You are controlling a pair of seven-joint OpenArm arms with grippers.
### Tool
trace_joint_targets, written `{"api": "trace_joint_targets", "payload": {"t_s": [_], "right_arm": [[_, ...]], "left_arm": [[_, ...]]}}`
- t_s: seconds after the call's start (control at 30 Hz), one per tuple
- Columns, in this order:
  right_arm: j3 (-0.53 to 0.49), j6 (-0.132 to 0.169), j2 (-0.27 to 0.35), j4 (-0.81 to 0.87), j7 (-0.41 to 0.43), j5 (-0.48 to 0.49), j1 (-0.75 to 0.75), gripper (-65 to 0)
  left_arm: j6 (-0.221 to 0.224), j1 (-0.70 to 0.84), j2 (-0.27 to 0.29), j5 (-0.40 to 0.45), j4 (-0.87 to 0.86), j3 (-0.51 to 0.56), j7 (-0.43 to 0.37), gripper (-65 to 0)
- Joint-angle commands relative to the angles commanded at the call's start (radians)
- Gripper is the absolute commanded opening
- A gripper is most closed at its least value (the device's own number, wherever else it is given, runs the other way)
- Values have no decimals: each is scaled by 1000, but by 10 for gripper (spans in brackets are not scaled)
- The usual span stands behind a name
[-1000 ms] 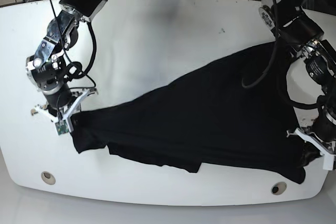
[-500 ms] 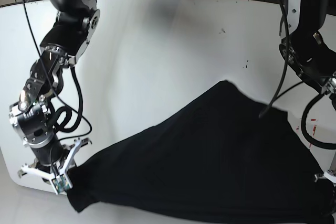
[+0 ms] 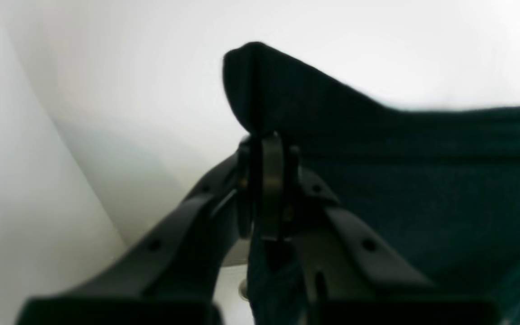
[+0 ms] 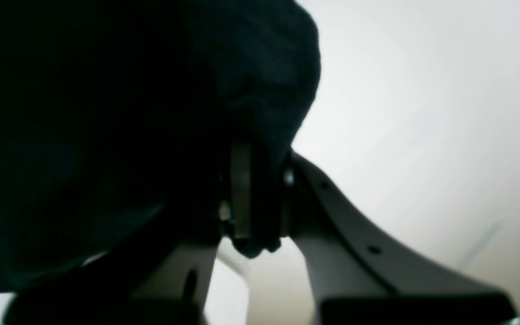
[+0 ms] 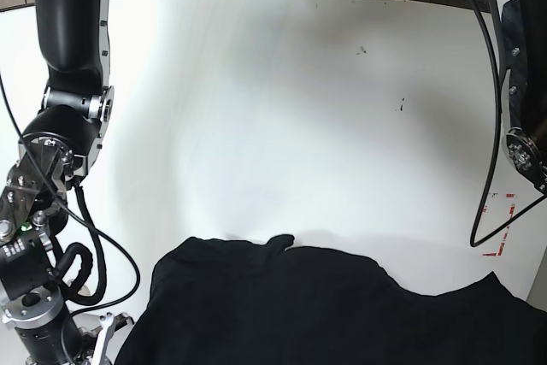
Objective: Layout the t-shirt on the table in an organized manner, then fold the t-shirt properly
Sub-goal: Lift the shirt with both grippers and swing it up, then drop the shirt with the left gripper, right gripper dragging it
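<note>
1. Nearest the lenses, each wrist view shows a gripper clenched on black cloth. The left gripper [image 3: 266, 180] has its jaws pressed together with a folded edge of the t-shirt [image 3: 400, 180] standing up just beyond the tips. The right gripper [image 4: 253, 198] pinches a bunched corner of the same t-shirt [image 4: 106, 113]. That picture is dark and blurred, so how much cloth sits between the jaws is hard to say.

2. The cloth looks soft, light and limp. It droops and creases from both pinch points, so it will likely sag and slide wherever it is unsupported. Hold by hems or corners, well apart, seems the sensible grip for spreading it flat.

3. In the base view the t-shirt [image 5: 342, 305] is held up by both grippers over the near edge of the table [image 5: 282, 100], spilling out of the bottom of the picture, with a small raised fold near its far edge.

4. The right arm [image 5: 51, 194] hangs down steeply on that view's left, its wrist low by the shirt's near corner. Only the left arm's upper links [image 5: 526, 126] show on the view's right.

5. Farther off, the tabletop carries red tape marks [image 5: 500, 224] and small dark specks.
</note>
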Motion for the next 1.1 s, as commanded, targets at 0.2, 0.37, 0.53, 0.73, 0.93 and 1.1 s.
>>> {"api": "trace_joint_targets", "payload": {"t_s": [0.2,0.37,0.53,0.73,0.93,1.1], "right_arm": [[37,0,0,21,-2,-2,-129,-640],[137,0,-34,52,2,8,-307,-640],[232,0,-91,66,38,8,-479,-642],[333,0,-155,68,86,8,-680,-642],[377,0,-238,68,138,8,-830,-642],[377,0,-284,68,178,8,-924,-642]], "left_arm": [[0,129,3,-3,2,-5,9,-650],[0,305,6,-78,43,-31,9,-650],[0,496,9,-124,91,-84,9,-650],[0,761,21,-196,175,-133,6,-650],[0,968,21,-245,221,-143,5,-650],[0,1073,29,-256,249,-143,5,-650]]}}
